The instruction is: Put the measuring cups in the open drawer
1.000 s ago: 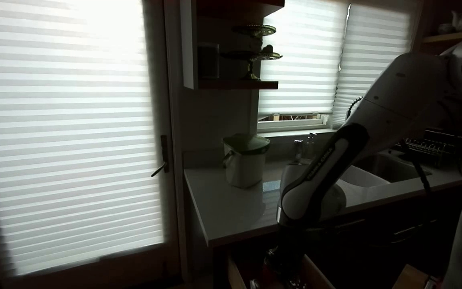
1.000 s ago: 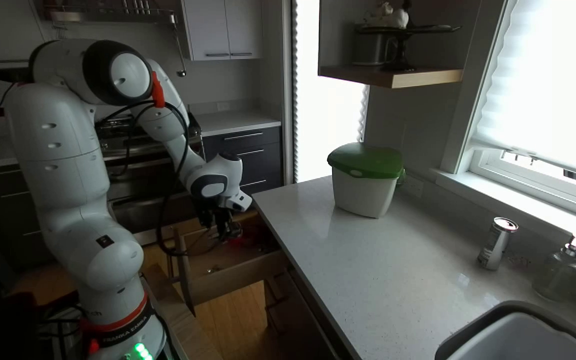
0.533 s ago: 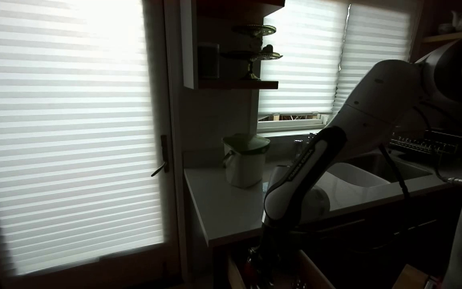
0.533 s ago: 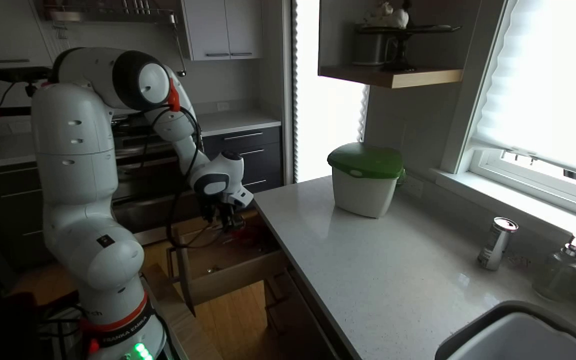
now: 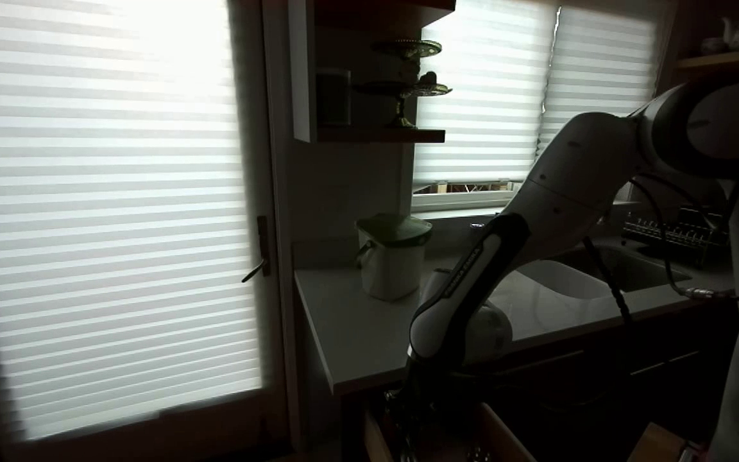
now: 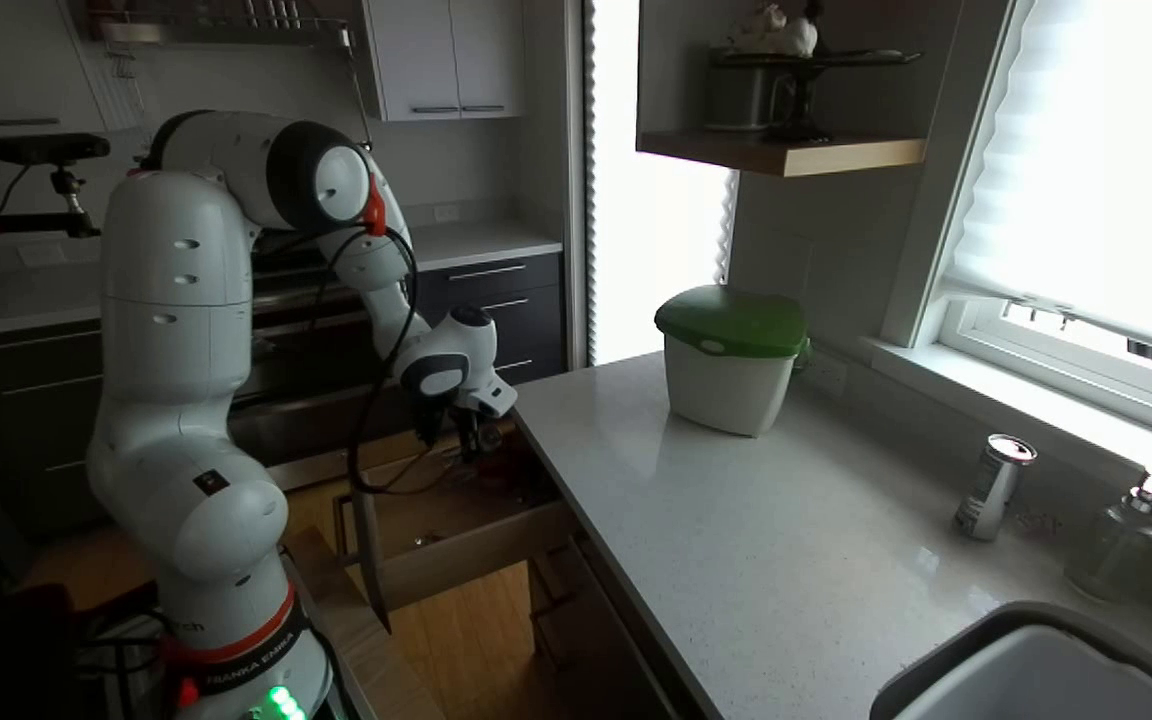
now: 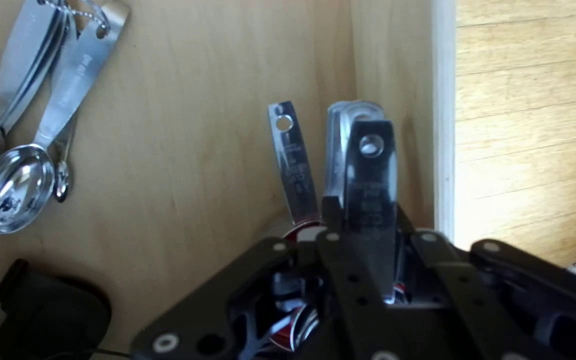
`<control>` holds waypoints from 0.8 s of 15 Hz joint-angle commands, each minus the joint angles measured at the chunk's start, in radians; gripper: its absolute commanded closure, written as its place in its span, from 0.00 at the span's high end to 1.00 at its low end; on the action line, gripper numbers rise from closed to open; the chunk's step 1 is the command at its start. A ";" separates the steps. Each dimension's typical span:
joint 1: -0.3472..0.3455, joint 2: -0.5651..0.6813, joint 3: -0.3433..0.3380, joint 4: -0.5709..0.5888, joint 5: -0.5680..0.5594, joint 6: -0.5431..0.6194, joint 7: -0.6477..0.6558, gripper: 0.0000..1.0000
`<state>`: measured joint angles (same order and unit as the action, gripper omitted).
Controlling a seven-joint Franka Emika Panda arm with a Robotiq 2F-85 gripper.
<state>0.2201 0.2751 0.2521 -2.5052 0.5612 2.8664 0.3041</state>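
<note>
The gripper (image 7: 369, 212) slides across the open drawer (image 6: 476, 553) and is now closer to one of the drawer's side walls. The robot arm (image 6: 176, 290) leans more toward the drawer, and its bent top dips lower than before. The black cord (image 6: 376, 383) shifts toward the drawer too. A black box (image 6: 49, 149), well apart from the drawer, now shows whole from behind the arm. In an exterior view, the arm now hides almost all of the silver can (image 5: 477, 226) beyond the drawer.
</note>
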 commanded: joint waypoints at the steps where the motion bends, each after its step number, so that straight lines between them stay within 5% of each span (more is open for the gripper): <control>1: 0.016 0.057 -0.031 0.033 -0.054 0.011 0.084 0.06; 6: 0.017 0.092 -0.056 0.051 -0.110 -0.012 0.139 0.06; 7: 0.013 0.095 -0.052 0.057 -0.110 -0.017 0.139 0.19; 8: 0.011 0.095 -0.050 0.062 -0.111 -0.022 0.137 0.47; 12: 0.002 0.075 -0.045 0.069 -0.108 -0.041 0.128 0.70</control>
<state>0.2234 0.3627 0.2100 -2.4476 0.4693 2.8618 0.4125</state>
